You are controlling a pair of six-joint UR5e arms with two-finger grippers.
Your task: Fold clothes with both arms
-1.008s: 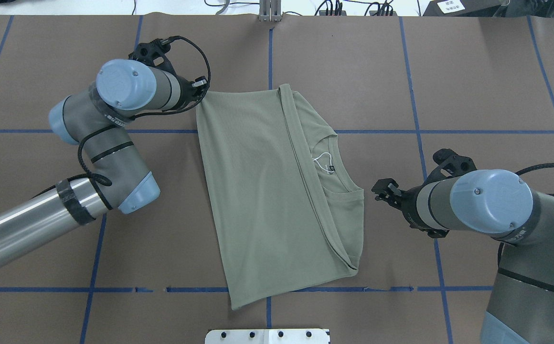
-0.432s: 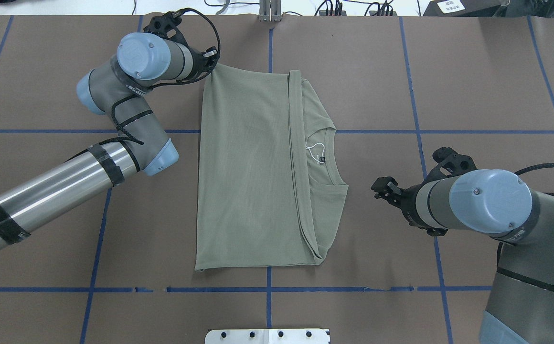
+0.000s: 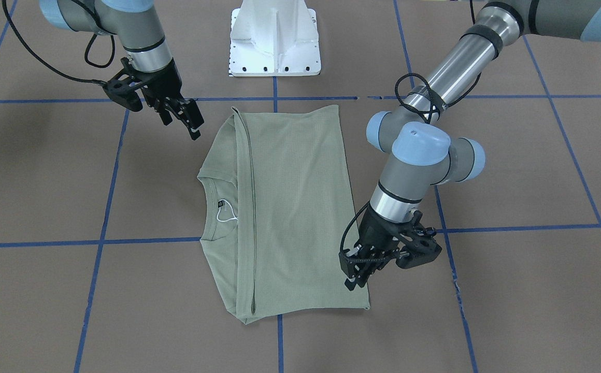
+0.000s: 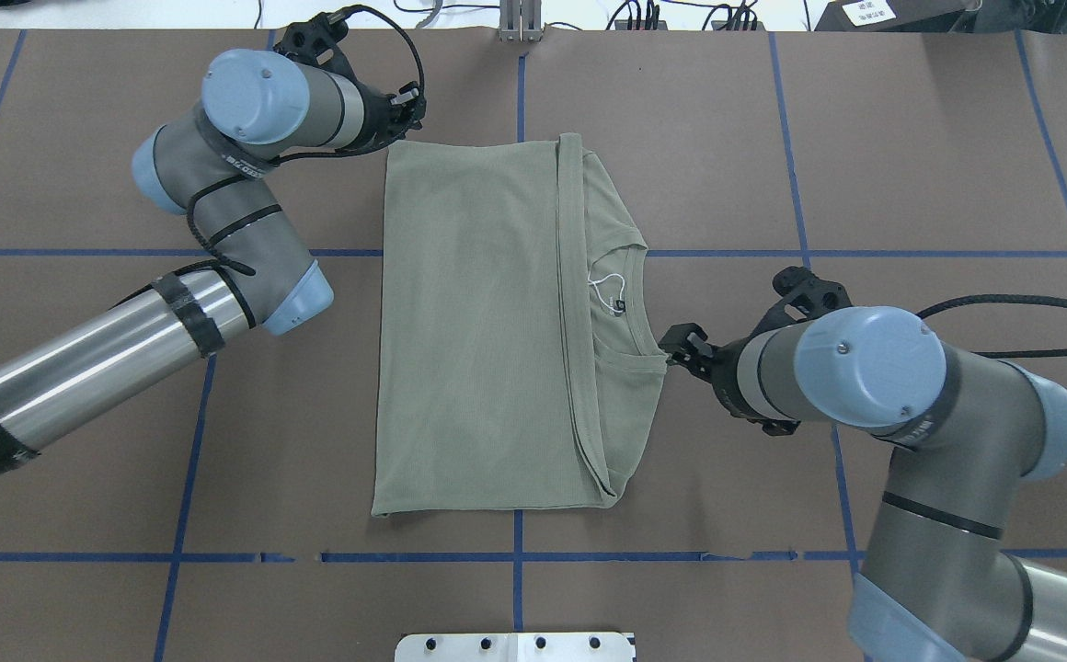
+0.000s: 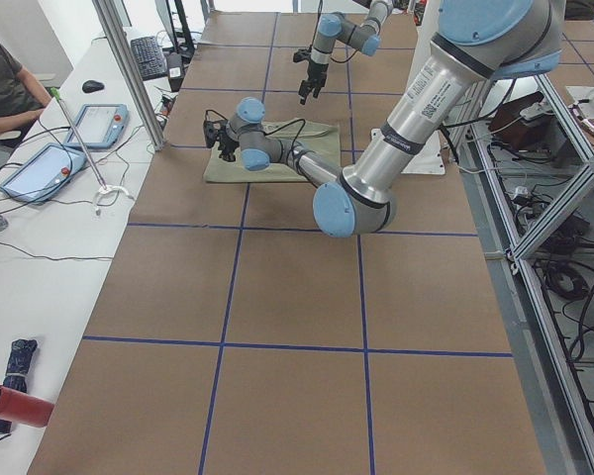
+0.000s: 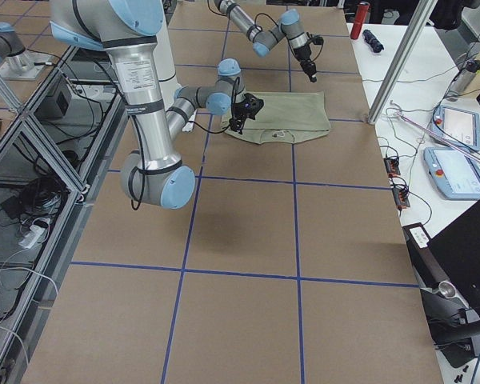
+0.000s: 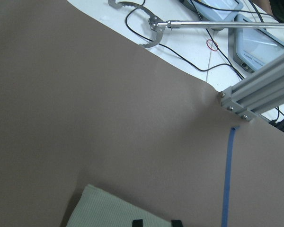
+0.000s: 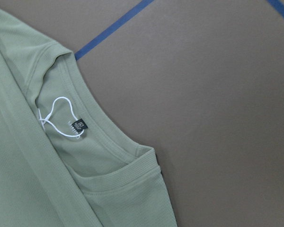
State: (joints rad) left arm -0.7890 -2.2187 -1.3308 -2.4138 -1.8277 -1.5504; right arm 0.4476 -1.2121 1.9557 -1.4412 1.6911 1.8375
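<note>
Mid-table, somewhat nearer the operators' edge than the robot's: a green shirt. Lies flat, folded lengthwise, with a smooth panel on the robot's left side and a doubled edge running from far to near beside the collar. Turns the neck opening toward the table's right end, with a black label and a white string just inside it.

At the shirt's corner nearest the operators' edge, on the left: the left gripper. Points down at the cloth's edge with fingertips a little apart and cloth showing in the gap beneath them. Grips nothing, as far as the wrist view tells. Cannot tell whether the tips touch the cloth.

Just beside the shoulder, on the collar side: the right gripper. Hangs at the shirt's edge with fingers spread and nothing between them. Looks down through its wrist camera on the collar, the label and a blue tape line.

At the robot-side edge, in line with the shirt: a white pedestal. Beyond the operators' edge: tablets, cables and a person.
</note>
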